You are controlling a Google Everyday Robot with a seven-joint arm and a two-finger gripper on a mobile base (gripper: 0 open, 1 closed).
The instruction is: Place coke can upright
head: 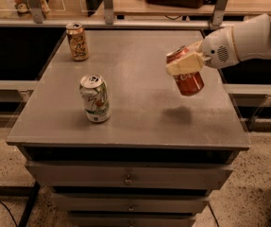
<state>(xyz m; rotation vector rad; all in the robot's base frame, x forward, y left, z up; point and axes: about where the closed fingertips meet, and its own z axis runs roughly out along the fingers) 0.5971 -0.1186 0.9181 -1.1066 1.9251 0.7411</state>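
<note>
The red coke can (189, 81) hangs in the air above the right part of the grey table top (139, 79), tilted with its top end toward the upper left. My gripper (186, 63) comes in from the right and is shut on the can's upper half. The can's shadow lies on the table below it. The white arm (248, 39) reaches in from the right edge.
A white-and-green can (95, 98) stands upright at the table's front left. A gold-tan can (77, 42) stands upright at the back left. The table is a drawer cabinet with handles (128, 178). Metal rails and a counter run behind it.
</note>
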